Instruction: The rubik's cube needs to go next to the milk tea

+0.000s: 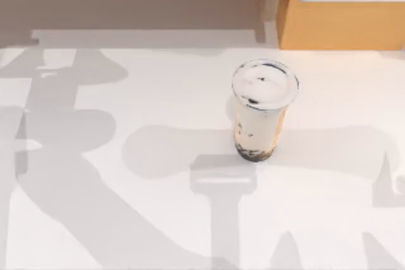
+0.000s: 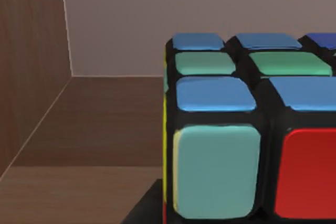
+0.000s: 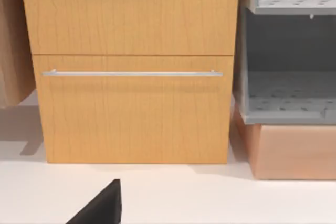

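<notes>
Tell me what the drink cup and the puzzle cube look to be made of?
The milk tea cup looks like clear plastic: the beige drink and dark pearls show through. The rubik's cube seems glossy black plastic with smooth coloured stickers that catch a soft sheen.

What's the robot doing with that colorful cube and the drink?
The milk tea stands upright on the white table. The rubik's cube isn't beside it yet. The left wrist view has the cube very close up, in a wooden-walled space. The right wrist view faces a wooden drawer front across the table.

White table (image 1: pixel 95 219); upright milk tea (image 1: pixel 259 118) near its middle
</notes>
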### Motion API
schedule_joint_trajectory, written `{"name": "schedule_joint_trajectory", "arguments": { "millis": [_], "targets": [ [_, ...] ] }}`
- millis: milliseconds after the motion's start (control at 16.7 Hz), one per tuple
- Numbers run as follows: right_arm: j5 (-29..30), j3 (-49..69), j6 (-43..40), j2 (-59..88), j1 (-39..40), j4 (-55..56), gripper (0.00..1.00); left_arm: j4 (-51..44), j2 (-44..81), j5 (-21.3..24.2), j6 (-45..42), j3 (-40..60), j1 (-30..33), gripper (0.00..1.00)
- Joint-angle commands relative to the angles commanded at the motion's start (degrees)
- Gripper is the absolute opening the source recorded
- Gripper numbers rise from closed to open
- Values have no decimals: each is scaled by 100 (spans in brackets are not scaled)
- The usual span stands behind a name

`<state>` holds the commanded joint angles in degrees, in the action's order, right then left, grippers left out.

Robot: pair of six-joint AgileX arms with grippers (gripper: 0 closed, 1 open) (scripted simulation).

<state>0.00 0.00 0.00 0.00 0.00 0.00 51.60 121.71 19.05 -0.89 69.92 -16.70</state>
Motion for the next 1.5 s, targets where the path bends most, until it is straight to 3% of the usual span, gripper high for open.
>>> {"name": "schedule_joint_trajectory", "arguments": {
  "millis": [420, 720, 1020, 1500],
  "targets": [
    [0, 0, 0, 0, 0, 0, 100, -223, -100, -175, 287, 186, 107, 0],
    [0, 0, 0, 0, 0, 0, 100, -1514, -333, -794, 1442, 945, 887, 0],
    [0, 0, 0, 0, 0, 0, 100, -3717, -618, -1440, 2671, 1890, 2136, 0],
    [0, 0, 0, 0, 0, 0, 100, -8746, -903, -1943, 3440, 3175, 3921, 0]
  ]
}}
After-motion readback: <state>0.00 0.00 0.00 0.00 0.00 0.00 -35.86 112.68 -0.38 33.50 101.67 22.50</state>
